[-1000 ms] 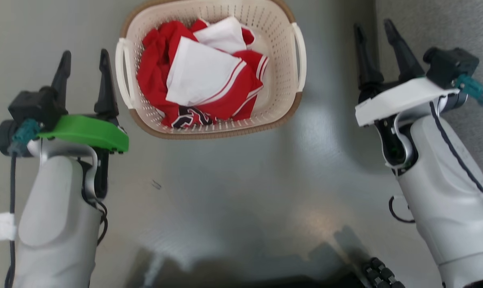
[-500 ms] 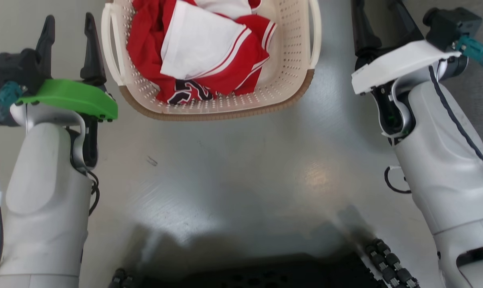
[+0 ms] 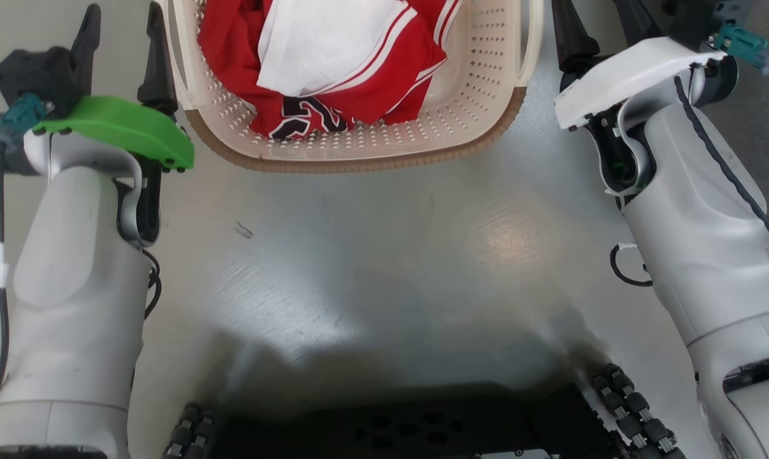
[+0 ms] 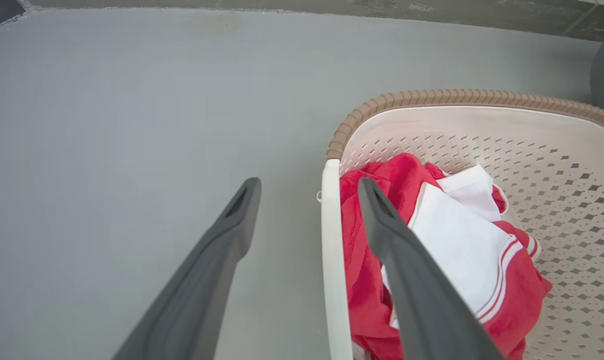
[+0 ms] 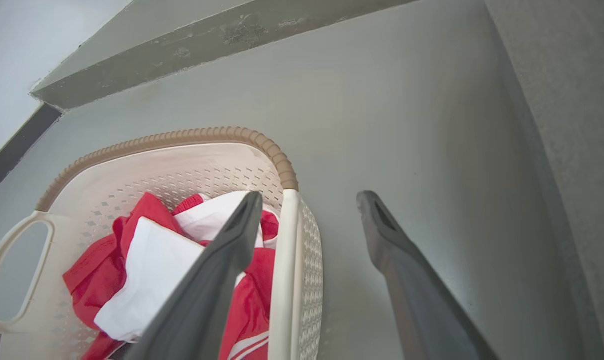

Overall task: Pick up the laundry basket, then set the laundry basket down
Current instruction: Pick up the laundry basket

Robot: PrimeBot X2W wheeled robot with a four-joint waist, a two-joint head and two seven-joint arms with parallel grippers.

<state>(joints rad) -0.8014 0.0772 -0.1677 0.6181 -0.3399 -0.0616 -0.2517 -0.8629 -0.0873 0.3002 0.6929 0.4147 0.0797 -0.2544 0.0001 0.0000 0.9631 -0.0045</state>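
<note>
Between both arms on the grey floor (image 3: 384,255) sits the laundry basket (image 3: 359,167), long axis left-right, left handle (image 4: 330,250) lined up inside the wide-open, empty left gripper (image 4: 308,184), right handle (image 5: 283,260) likewise inside the wide, empty right gripper (image 5: 307,195).

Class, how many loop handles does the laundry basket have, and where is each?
2. One handle is on the laundry basket's left side, by the left gripper; the other handle is on its right side, by the right gripper.
</note>
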